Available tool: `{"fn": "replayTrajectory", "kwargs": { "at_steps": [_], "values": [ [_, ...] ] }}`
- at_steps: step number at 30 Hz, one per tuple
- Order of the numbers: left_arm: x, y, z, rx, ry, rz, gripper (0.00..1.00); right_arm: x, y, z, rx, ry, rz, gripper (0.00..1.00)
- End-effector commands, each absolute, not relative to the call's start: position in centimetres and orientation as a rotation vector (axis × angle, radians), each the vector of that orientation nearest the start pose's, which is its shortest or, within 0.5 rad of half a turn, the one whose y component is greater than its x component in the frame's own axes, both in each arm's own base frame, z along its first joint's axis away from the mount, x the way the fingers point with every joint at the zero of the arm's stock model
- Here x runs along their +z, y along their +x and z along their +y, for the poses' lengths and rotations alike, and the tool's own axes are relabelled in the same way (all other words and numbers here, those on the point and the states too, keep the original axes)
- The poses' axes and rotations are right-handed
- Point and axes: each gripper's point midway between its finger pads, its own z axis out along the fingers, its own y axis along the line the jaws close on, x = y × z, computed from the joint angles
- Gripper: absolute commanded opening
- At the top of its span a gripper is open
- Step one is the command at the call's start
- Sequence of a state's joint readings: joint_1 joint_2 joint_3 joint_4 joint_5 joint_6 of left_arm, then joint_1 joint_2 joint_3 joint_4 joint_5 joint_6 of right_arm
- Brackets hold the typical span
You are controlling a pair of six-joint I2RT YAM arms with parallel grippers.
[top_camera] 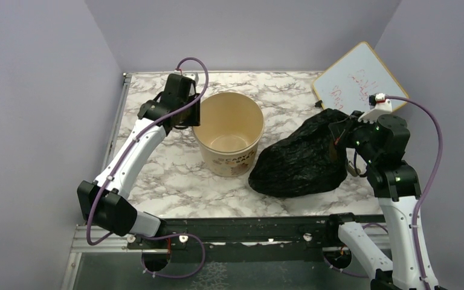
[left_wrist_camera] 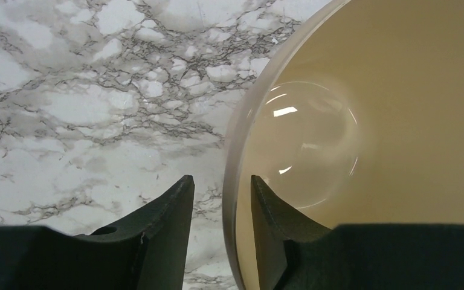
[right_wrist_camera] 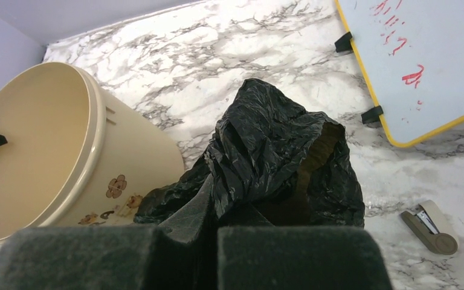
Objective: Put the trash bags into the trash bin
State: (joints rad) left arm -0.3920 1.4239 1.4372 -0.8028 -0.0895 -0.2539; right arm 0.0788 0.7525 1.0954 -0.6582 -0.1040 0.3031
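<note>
the trash bag point(top_camera: 299, 160) is held up over the marble table point(top_camera: 163, 175), just beside the trash bin point(top_camera: 232, 160), on the bin's right. none of the bag is inside the bin yet. a bunch of the bag's plastic is pinched in the closed jaws of the right gripper point(right_wrist_camera: 216, 208). the left gripper point(left_wrist_camera: 221, 184) is placed over the bin's rim, with one finger outside and one inside. its jaws are apart, so the rim is not squeezed.

a few things could go wrong from here. the bin is not held tight, so it could be pushed or tipped over if the bag is dragged into its side. the plastic is thin and shiny, so it could slip out of the pinch or be torn when it is moved. the bag is big and floppy, so part of it could be left hanging over the rim. the white board point(top_camera: 357, 81) close behind the bag could also be bumped.
</note>
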Motion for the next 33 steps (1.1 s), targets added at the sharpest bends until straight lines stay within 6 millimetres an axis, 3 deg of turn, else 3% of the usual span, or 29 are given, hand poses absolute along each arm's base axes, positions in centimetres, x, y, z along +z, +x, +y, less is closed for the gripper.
{"fn": "replayTrajectory", "kwargs": {
  "at_steps": [1, 9, 14, 20, 27, 29, 33],
  "values": [
    [25.0, 33.4, -13.1, -0.275, 0.103, 2.314, 0.41, 32.5, 26.1, 5.7, 0.395, 0.129, 1.873, 0.01],
    [24.7, 33.4, -12.9, -0.293, 0.016, 2.314, 0.22, 33.0, 26.5, 6.1, 0.403, 0.079, 1.847, 0.01],
    [25.4, 33.4, -11.5, -0.244, -0.138, 2.266, 0.00, 33.3, 26.5, 4.9, 0.321, 0.088, 1.846, 0.01],
    [26.2, 33.3, -11.7, -0.311, -0.244, 2.208, 0.00, 34.2, 26.2, 6.5, 0.415, 0.024, 1.788, 0.01],
    [27.5, 33.4, -12.3, -0.354, -0.205, 2.186, 0.00, 32.7, 26.4, 7.7, 0.505, 0.034, 1.836, 0.01],
    [27.9, 33.4, -12.5, -0.362, -0.184, 2.182, 0.15, 32.5, 26.5, 7.8, 0.513, 0.045, 1.846, 0.01],
    [28.9, 33.2, -12.9, -0.394, -0.154, 2.163, 0.18, 32.7, 26.6, 7.8, 0.509, 0.032, 1.846, 0.01]
  ]
}}
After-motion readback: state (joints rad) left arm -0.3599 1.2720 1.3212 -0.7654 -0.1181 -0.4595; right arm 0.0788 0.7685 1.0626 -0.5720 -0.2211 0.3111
